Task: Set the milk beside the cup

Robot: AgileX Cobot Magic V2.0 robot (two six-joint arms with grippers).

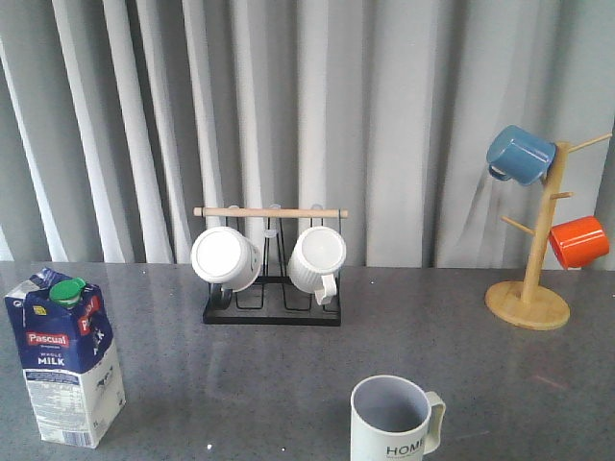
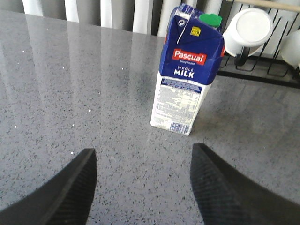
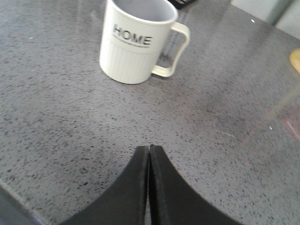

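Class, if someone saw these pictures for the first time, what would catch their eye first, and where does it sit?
The blue and white milk carton stands upright at the table's near left, with the open left gripper before it. The HOME mug sits at near centre-right, well apart. At far right, a blue mug and an orange mug hang on a wooden tree.
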